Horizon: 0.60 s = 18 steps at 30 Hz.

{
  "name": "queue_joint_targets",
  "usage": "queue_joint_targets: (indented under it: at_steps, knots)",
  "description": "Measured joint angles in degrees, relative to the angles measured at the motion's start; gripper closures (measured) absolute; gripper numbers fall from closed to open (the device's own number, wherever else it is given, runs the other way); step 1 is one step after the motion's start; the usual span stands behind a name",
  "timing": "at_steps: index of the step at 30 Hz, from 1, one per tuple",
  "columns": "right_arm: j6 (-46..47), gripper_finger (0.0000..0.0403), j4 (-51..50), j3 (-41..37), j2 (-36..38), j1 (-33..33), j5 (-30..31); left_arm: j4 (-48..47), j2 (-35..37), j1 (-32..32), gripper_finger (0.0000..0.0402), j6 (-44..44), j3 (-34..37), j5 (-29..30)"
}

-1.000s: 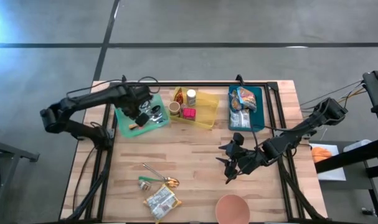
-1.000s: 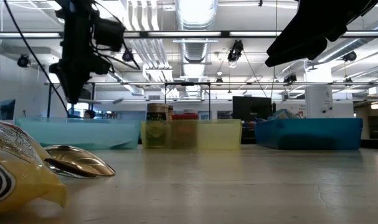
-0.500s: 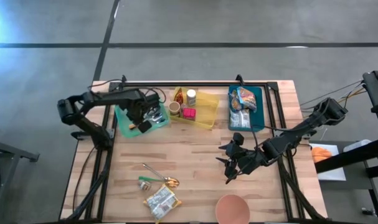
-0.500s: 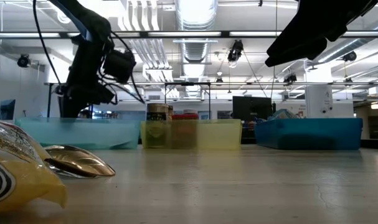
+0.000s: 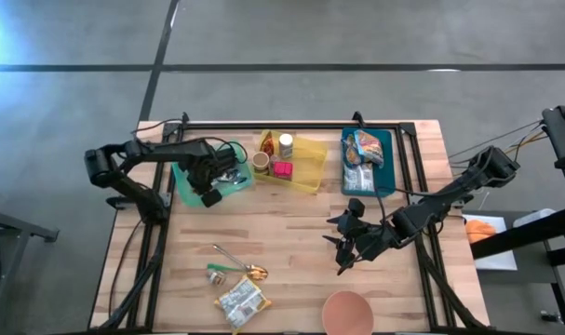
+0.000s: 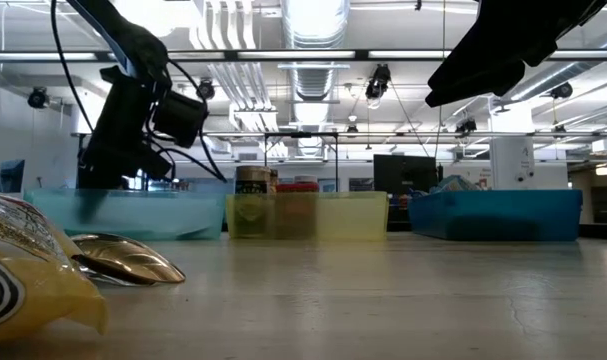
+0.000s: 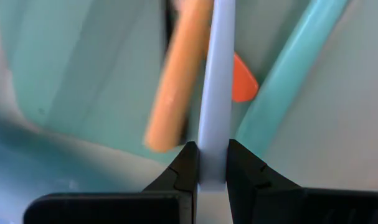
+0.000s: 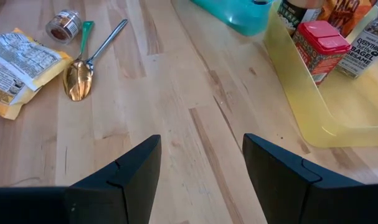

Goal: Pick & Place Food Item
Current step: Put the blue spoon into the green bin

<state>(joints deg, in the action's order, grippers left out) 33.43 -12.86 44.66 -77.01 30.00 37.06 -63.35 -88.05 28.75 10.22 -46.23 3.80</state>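
Observation:
My left gripper (image 5: 210, 186) points down into the green tray (image 5: 182, 189) at the far left and is shut on a pale grey stick-like thing (image 7: 213, 81). An orange stick (image 7: 176, 81) lies beside it in the tray. My right gripper (image 5: 343, 249) hangs open over the bare wood at mid right, holding nothing. A yellow food packet (image 5: 242, 302) lies flat near the front edge, with a spoon (image 5: 243, 267) and a small jar (image 5: 215, 272) beside it. My left gripper pinches the pale grey stick between its two fingers, at the end nearest the wrist (image 7: 212, 163). The fingers come from above, and the stick runs on straight ahead of them, down into the green tray. Whether its far end touches the tray cannot be told.
A yellow tray (image 5: 308, 172) with jars and a red tin stands at the far middle. A blue tray (image 5: 383, 172) with food packets stands at the far right. A pink bowl (image 5: 347, 314) sits at the front edge. Bare wood lies in the table's middle.
My left gripper has sunk into the green tray and rolled about its own line, still shut on the pale grey stick. Its arm has folded lower over the table's left edge.

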Motion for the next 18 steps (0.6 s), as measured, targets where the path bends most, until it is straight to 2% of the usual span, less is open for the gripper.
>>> queue_joint_targets:
  at_steps: [18]
  knots:
    - [0.0, 0.0179, 0.0, 0.0, 0.0, 0.0, 0.0, 1.2, 0.0, 0.0, 0.0359, -3.0, 0.6, -2.0]
